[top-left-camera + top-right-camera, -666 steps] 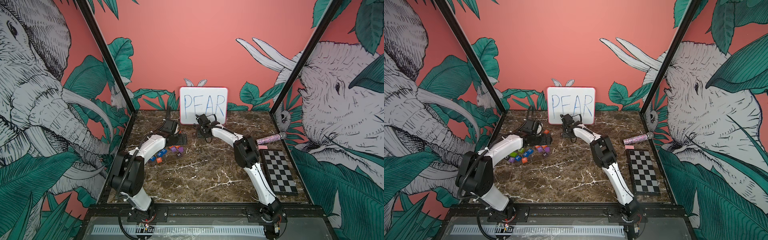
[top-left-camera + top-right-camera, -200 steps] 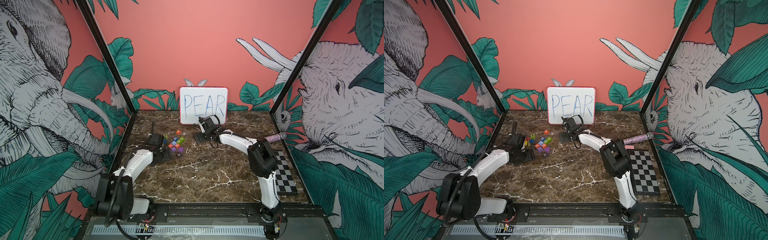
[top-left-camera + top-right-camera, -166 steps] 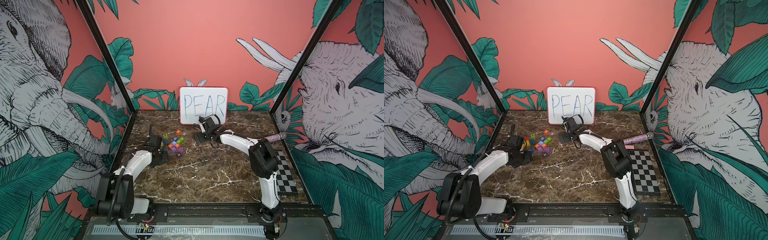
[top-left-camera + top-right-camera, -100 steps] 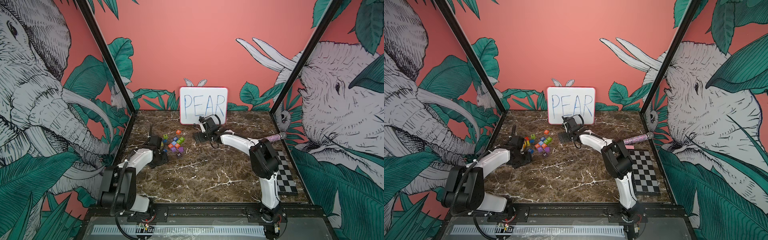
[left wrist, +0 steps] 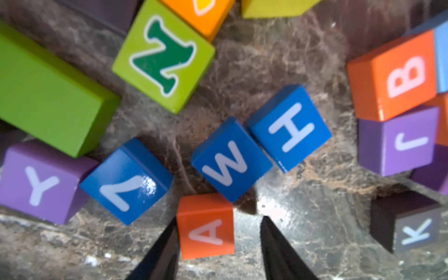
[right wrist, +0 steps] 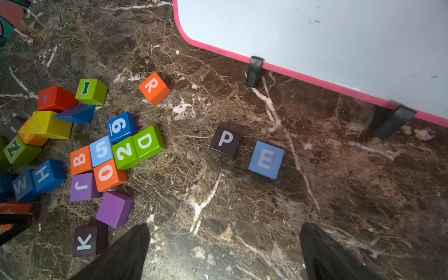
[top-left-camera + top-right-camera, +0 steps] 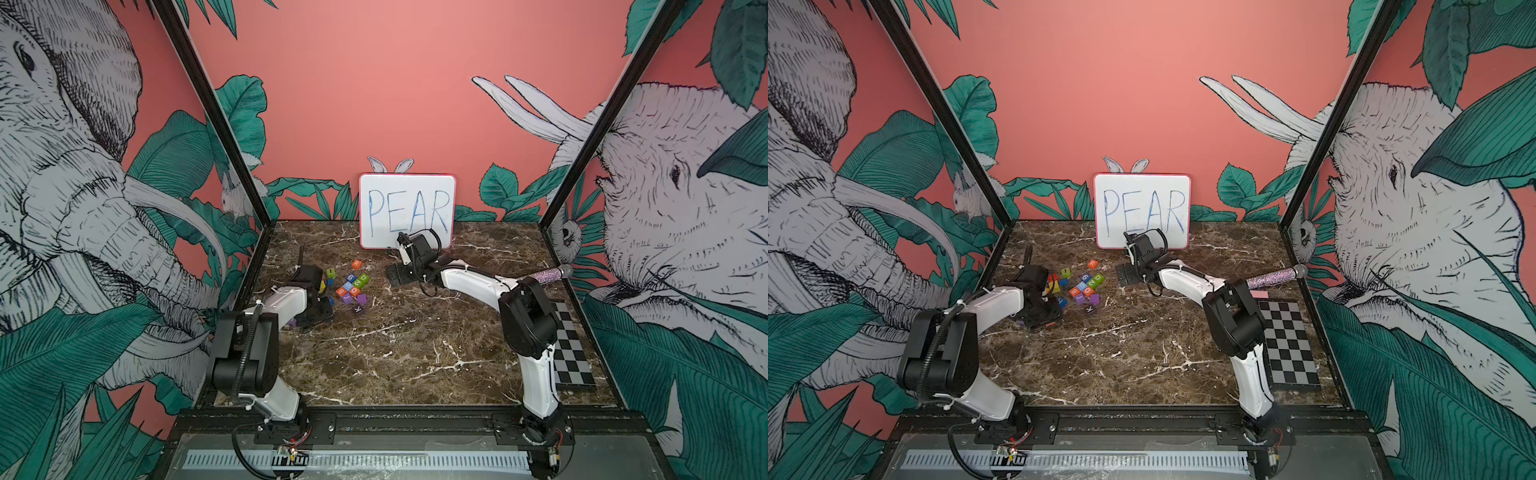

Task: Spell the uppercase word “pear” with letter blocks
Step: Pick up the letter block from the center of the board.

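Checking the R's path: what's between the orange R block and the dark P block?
Nothing: in the right wrist view, only bare marble tabletop lies between the R block and the P block.

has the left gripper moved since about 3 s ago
Yes. The left gripper has drawn back from the whiteboard, toward the camera, to the near-left side of the block pile.

orange A block (image 5: 206,228), blue E block (image 6: 266,160) — marbled table (image 6: 242,206)
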### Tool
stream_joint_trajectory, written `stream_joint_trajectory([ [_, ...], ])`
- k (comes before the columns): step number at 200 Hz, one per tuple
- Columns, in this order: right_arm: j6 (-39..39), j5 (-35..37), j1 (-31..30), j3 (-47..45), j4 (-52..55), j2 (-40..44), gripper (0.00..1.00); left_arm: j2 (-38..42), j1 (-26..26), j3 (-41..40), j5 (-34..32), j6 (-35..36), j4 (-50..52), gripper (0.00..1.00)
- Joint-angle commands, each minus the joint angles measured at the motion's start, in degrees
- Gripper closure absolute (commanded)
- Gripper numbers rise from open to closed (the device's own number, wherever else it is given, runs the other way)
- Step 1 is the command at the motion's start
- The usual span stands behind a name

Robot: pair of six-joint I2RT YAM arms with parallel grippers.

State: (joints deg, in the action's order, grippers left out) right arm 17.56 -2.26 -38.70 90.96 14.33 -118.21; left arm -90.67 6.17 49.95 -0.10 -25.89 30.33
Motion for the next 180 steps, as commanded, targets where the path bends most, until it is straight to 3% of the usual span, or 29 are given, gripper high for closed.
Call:
stream_joint_trajectory([
  [1,0.04,0.32,-0.12,0.0,-0.63,1.6,0.01,-0.02,-0.38,1.59,-0.48,0.44,0.5,0.51],
  [62,0.66,0.16,-0.14,0.37,-0.44,1.36,0.01,-0.29,-0.42,0.72,-1.75,1.24,0.61,0.58],
  [132,0.99,0.15,-0.14,0.34,-0.34,1.59,0.01,-1.68,-0.4,0.48,-1.17,1.68,0.17,0.6],
  [180,-0.27,1.79,-0.06,-1.0,0.17,2.78,0.01,0.51,-0.34,1.54,-0.02,3.22,1.09,0.67],
])
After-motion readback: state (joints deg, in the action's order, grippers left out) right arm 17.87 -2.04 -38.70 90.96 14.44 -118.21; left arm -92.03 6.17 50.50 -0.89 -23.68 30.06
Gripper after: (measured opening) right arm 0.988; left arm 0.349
